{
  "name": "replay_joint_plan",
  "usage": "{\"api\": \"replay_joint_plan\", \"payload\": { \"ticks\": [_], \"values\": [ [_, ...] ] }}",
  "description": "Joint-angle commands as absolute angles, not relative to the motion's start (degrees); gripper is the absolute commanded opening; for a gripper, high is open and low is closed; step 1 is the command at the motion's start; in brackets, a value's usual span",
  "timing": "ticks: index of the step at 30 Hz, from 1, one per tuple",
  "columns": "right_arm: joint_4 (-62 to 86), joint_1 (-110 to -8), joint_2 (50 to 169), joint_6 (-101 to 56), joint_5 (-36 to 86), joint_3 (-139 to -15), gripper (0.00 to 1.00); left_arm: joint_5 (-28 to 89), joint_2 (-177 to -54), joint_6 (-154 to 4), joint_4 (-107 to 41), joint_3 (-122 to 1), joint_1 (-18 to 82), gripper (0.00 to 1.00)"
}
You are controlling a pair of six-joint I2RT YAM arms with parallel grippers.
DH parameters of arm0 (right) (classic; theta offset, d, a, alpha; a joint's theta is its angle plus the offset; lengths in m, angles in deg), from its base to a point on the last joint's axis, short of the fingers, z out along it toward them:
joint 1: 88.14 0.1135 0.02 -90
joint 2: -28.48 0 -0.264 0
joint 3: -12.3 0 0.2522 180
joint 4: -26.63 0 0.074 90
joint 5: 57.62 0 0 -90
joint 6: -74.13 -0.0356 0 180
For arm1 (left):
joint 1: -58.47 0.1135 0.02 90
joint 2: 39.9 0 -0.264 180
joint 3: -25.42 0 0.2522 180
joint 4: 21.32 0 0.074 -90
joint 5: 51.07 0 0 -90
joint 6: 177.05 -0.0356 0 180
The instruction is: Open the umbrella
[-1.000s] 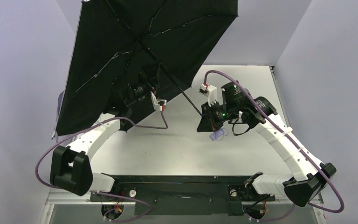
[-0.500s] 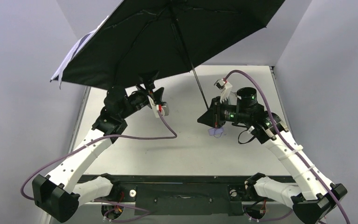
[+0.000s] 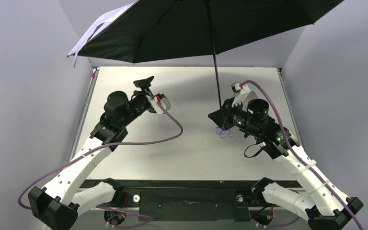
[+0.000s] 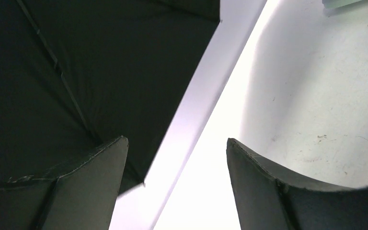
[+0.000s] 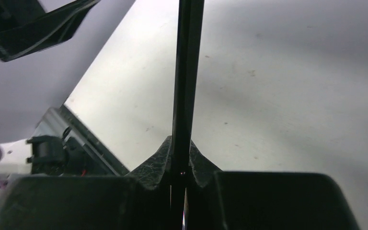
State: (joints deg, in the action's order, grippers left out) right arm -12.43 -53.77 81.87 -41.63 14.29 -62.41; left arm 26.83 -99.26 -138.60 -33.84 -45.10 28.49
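Note:
The umbrella (image 3: 191,28) is spread open, its black underside facing down, with a strip of pale lavender fabric at its left edge. Its thin black shaft (image 3: 215,62) runs down to my right gripper (image 3: 221,118), which is shut on it; the shaft shows between the fingers in the right wrist view (image 5: 184,96). The lavender knob handle (image 3: 224,132) hangs just below that gripper. My left gripper (image 3: 146,85) is open and empty, apart from the umbrella, under its left part. The left wrist view shows the canopy's black underside (image 4: 76,72) above the gripper (image 4: 175,146).
The white table (image 3: 187,143) has grey walls at the back and on both sides. A pale green object (image 4: 345,3) shows at the top right corner of the left wrist view. Purple cables loop from both arms.
The right gripper has swung the umbrella upright and to the right, so the canopy is now nearly level. The canopy has moved up and away from the left gripper.

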Motion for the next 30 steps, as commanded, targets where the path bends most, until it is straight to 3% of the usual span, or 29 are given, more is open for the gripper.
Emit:
{"api": "replay_joint_plan", "payload": {
  "ticks": [1,9,16,23,30],
  "values": [
    [-6.0,-53.5,78.6,-38.1,29.6,-62.3,0.00,29.8,-97.4,-133.6,-34.9,-44.5,28.2,0.73],
    [-15.5,-53.7,74.7,-35.8,46.4,-59.2,0.00,33.9,-96.9,-133.5,-36.9,-44.3,28.2,0.74],
    [-15.0,-55.9,72.1,-37.6,52.8,-53.0,0.00,35.4,-96.3,-132.7,-37.1,-42.9,28.2,0.74],
    [-4.2,-55.1,71.6,-40.8,52.5,-44.2,0.00,32.7,-94.0,-128.4,-43.2,-42.9,28.2,0.74],
    [7.9,-54.9,73.0,-48.7,43.7,-36.0,0.00,35.6,-89.3,-129.8,-49.0,-40.3,28.3,0.74]
  ]
}}
